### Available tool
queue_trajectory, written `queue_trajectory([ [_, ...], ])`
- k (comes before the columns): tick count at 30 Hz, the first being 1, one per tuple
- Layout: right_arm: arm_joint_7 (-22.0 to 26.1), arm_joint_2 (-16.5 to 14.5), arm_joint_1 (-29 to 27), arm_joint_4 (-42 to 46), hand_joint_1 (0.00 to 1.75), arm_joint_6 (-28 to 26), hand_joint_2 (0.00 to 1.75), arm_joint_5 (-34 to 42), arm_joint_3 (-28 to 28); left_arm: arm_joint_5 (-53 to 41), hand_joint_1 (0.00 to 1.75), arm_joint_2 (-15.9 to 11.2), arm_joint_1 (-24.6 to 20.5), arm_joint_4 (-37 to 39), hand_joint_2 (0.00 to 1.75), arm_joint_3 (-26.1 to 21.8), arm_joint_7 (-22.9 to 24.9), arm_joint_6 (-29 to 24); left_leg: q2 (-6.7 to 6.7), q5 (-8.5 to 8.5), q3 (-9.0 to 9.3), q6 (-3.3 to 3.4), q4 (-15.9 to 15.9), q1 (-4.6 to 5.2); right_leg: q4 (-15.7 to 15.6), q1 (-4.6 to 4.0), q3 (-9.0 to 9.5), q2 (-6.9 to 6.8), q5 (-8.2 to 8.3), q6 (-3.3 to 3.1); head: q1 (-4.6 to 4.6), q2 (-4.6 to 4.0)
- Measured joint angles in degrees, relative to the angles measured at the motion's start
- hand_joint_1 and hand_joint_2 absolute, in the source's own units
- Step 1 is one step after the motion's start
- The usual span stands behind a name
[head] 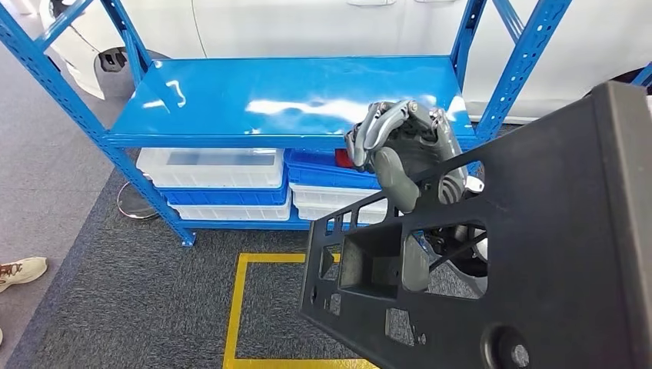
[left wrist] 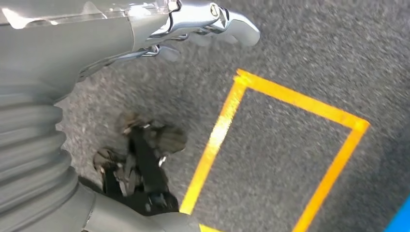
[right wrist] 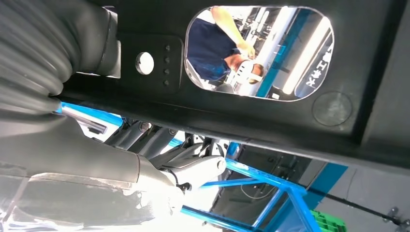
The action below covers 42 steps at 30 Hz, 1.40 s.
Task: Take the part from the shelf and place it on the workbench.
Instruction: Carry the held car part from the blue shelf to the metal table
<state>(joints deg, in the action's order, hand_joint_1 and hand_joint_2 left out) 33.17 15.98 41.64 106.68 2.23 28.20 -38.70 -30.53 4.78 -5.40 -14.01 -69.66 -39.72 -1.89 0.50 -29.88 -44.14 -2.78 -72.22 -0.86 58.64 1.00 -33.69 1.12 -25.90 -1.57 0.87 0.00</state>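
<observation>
Fingers of the right hand (head: 400, 146) curl over the top edge of a large black plastic part (head: 538, 254), holding it up in front of the blue shelf (head: 292, 96), whose top level lies bare behind it. The left hand (left wrist: 203, 24) hangs over the carpet holding nothing, fingers loosely curled. The panel is wide and gripped at one edge only, so it could likely swing, slip, or clip a shelf post (head: 523, 61) during a turn. Grey carpet (head: 154, 307) carries a yellow taped square (head: 246, 307); white and blue bins (head: 215, 169) sit on the lower shelf, a white car (head: 307, 27) behind.
</observation>
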Motion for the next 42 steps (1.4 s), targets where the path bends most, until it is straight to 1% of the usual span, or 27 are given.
queue_trajectory([
  [1,0.1,0.0,-0.1,0.0,1.75,0.0,1.75,0.0,-0.1,0.0,0.00,0.0,0.0,0.0,1.75,0.0,0.2,-0.3,-0.03,-0.08,0.17,0.10,-1.7,0.02,0.0,-0.14,-0.59,0.28,0.47,0.02,-0.01,0.00],
  [2,0.1,0.0,-0.2,-0.1,1.75,0.0,1.75,0.0,-0.2,0.0,0.00,0.0,0.0,0.0,1.75,0.0,0.5,-0.7,-0.13,0.64,1.57,0.36,-1.2,0.08,0.0,-0.29,-1.13,0.61,0.93,0.06,-0.01,0.00],
  [5,0.4,0.0,-0.3,-0.1,1.75,0.2,1.75,0.0,-0.4,-0.1,0.00,-0.3,0.0,0.0,1.75,0.0,0.9,-1.2,-2.18,2.72,10.41,1.91,10.2,0.46,0.0,-0.49,-1.99,1.52,1.93,0.36,-0.05,0.00],
  [6,0.5,0.0,-0.3,-0.1,1.75,0.3,1.75,0.0,-0.4,-0.1,0.00,-0.4,0.0,0.0,1.75,0.0,0.9,-1.3,-2.82,2.79,12.33,2.24,13.0,0.63,0.0,-0.45,-2.09,1.73,2.19,0.58,0.00,0.00],
  [7,0.6,0.0,-0.3,-0.1,1.75,0.4,1.75,0.0,-0.4,-0.1,0.00,-0.5,0.0,0.0,1.75,0.0,1.0,-1.3,-3.13,2.64,13.24,2.43,14.4,0.78,-0.1,-0.36,-2.18,1.95,2.45,0.89,0.07,0.00],
  [10,0.6,0.0,-0.3,-0.1,1.75,0.7,1.75,0.0,-0.5,0.0,0.00,-0.5,0.0,0.0,1.75,0.0,1.0,-1.6,-1.93,3.66,13.59,2.98,15.9,0.65,-0.2,-0.39,-2.43,2.35,2.87,1.88,0.21,0.00],
  [11,0.6,0.0,-0.3,-0.1,1.75,0.9,1.75,0.0,-0.5,0.0,0.00,-0.5,0.0,0.0,1.75,0.0,1.0,-1.6,-1.40,4.20,13.68,3.26,16.5,0.47,0.9,-0.49,-2.99,1.86,2.00,2.09,0.10,0.00],
  [13,0.7,0.0,-0.3,-0.1,1.75,1.1,1.75,0.1,-0.5,0.2,0.00,-0.4,0.0,0.0,1.75,0.0,1.0,-1.7,-0.41,4.91,13.51,3.53,17.2,0.34,6.4,-0.55,-5.45,0.38,-1.61,2.43,-0.10,0.00],
  [14,0.7,0.0,-0.4,-0.1,1.75,1.3,1.75,0.0,-0.6,0.4,0.00,-0.4,0.1,0.0,1.75,0.0,1.1,-1.9,0.08,5.06,13.25,3.59,17.2,0.35,10.5,-0.45,-7.12,-0.14,-3.76,2.62,-0.19,0.00],
  [15,0.7,-0.1,-0.6,-0.1,1.75,1.6,1.75,-0.1,-0.8,0.5,0.00,-0.3,0.2,0.0,1.75,0.0,1.2,-2.0,0.56,5.11,12.99,3.56,17.0,0.35,13.7,-0.32,-8.37,-0.37,-5.10,2.85,-0.19,0.00],
  [16,0.7,-0.2,-0.9,-0.1,1.75,1.9,1.75,-0.4,-1.0,0.6,0.00,-0.2,0.2,0.0,1.75,0.0,1.3,-2.2,1.02,5.14,12.76,3.51,16.8,0.33,15.2,-0.15,-8.69,-0.53,-5.41,3.05,-0.19,0.00],
  [17,0.7,-0.2,-1.1,-0.2,1.75,2.3,1.75,-0.7,-1.2,0.6,0.00,-0.1,0.2,0.0,1.75,0.0,1.4,-2.3,1.47,5.12,12.54,3.43,16.6,0.30,14.6,0.04,-7.98,-0.75,-4.78,3.24,-0.20,0.00],
  [19,0.5,-0.5,-1.2,-0.2,1.75,2.9,1.75,-1.4,-1.3,0.7,0.00,0.1,0.2,0.0,1.75,-0.1,1.5,-2.6,2.17,4.87,12.19,3.02,15.7,0.25,7.5,0.33,-3.73,-1.90,-1.87,3.41,-0.21,0.00],
  [21,0.3,-0.8,-1.3,-0.2,1.75,3.3,1.75,-2.0,-1.3,0.7,0.00,0.2,0.2,0.0,1.75,-0.1,1.6,-2.9,2.69,4.47,11.76,2.33,14.8,0.46,1.7,0.21,-0.65,-3.00,-0.29,2.85,-0.16,0.00],
  [22,0.2,-1.0,-1.4,-0.2,1.75,3.5,1.75,-2.3,-1.3,0.6,0.00,0.2,0.2,0.0,1.75,-0.1,1.7,-3.0,2.92,4.36,11.59,1.98,14.5,0.58,0.7,0.07,-0.26,-3.19,-0.24,2.39,-0.12,0.00],
  [24,-0.1,-1.3,-1.6,-0.2,1.75,3.9,1.75,-2.9,-1.3,0.6,0.00,0.2,0.1,0.0,1.75,-0.1,1.8,-3.0,3.36,4.37,11.47,1.42,14.4,0.60,0.9,-0.08,-0.62,-2.41,-0.06,1.47,-0.06,0.00],
  [26,-0.3,-1.4,-1.7,-0.2,1.75,4.1,1.75,-3.1,-1.2,0.5,0.00,0.2,0.1,0.0,1.75,-0.1,1.8,-3.0,2.63,3.28,11.01,0.79,13.2,0.36,0.7,0.05,-0.77,-1.83,0.26,0.78,-0.04,0.00],
  [27,-0.4,-1.5,-1.6,-0.2,1.75,4.1,1.75,-3.1,-1.1,0.5,0.00,0.2,0.1,0.0,1.75,-0.1,1.8,-2.9,1.90,1.93,10.23,0.53,11.3,0.26,0.7,0.15,-0.83,-1.56,0.42,0.48,-0.02,0.00],
  [30,-0.8,-1.6,-1.6,-0.3,1.75,4.2,1.75,-2.9,-0.8,0.5,0.00,0.1,0.2,0.0,1.75,-0.1,1.8,-2.9,0.25,-3.54,5.36,0.11,0.2,0.17,0.7,-0.04,-1.21,-0.48,0.71,-0.04,-0.02,0.00],
  [31,-1.0,-1.6,-1.6,-0.3,1.75,4.3,1.75,-2.8,-0.8,0.5,0.00,0.1,0.3,0.0,1.75,-0.1,1.9,-2.9,0.11,-4.09,4.25,0.19,-2.3,0.18,0.7,-0.17,-1.30,0.01,0.79,-0.11,-0.02,0.00],
  [32,-1.2,-1.6,-1.6,-0.3,1.75,4.3,1.75,-2.7,-0.7,0.5,0.00,0.1,0.3,0.0,1.75,-0.1,1.9,-2.9,0.02,-3.35,4.34,0.43,-2.2,0.20,0.7,-0.31,-1.32,0.52,0.85,-0.14,-0.02,0.00],
  [33,-1.3,-1.6,-1.6,-0.2,1.75,4.3,1.75,-2.6,-0.7,0.5,0.00,0.1,0.3,0.0,1.75,-0.1,1.9,-2.9,-0.19,-1.60,5.56,0.80,0.3,0.26,0.7,-0.46,-1.27,1.06,0.89,-0.14,-0.02,0.00],
  [35,-1.4,-1.6,-1.6,-0.2,1.75,4.3,1.75,-2.6,-0.6,0.5,0.00,0.0,0.3,0.0,1.75,-0.1,1.9,-2.9,-2.04,2.30,9.50,2.02,8.5,0.40,0.7,-0.62,-1.21,2.00,1.00,-0.05,-0.16,0.00],
  [36,-1.5,-1.7,-1.5,-0.2,1.75,4.3,1.75,-2.6,-0.5,0.5,0.00,-0.1,0.3,0.0,1.75,-0.1,1.9,-2.9,-3.09,3.37,10.97,2.55,11.8,0.51,0.7,-0.53,-1.34,2.44,1.12,0.14,-0.25,0.00],
  [38,-1.7,-1.7,-1.4,-0.2,1.75,4.2,1.75,-2.5,-0.5,0.6,0.00,-0.4,0.3,0.1,1.75,-0.2,1.8,-3.0,-4.17,3.58,11.86,3.11,14.2,0.76,0.5,-0.14,-1.80,3.29,1.51,0.78,-0.38,0.00],
  [40,-2.1,-1.7,-1.4,-0.2,1.75,4.1,1.75,-2.5,-0.4,0.8,0.00,-0.6,0.3,0.1,1.75,-0.2,1.8,-3.1,-3.28,4.12,12.24,3.08,15.2,0.77,0.3,0.07,-2.04,3.78,1.84,1.51,-0.31,0.00],
  [42,-2.5,-1.7,-1.1,-0.2,1.75,3.8,1.75,-2.5,-0.4,0.9,0.00,-0.7,0.3,0.1,1.75,-0.2,2.1,-3.3,-2.17,4.85,12.85,3.17,16.6,0.49,2.0,-0.21,-2.91,2.06,0.54,1.98,-0.46,0.00],
])
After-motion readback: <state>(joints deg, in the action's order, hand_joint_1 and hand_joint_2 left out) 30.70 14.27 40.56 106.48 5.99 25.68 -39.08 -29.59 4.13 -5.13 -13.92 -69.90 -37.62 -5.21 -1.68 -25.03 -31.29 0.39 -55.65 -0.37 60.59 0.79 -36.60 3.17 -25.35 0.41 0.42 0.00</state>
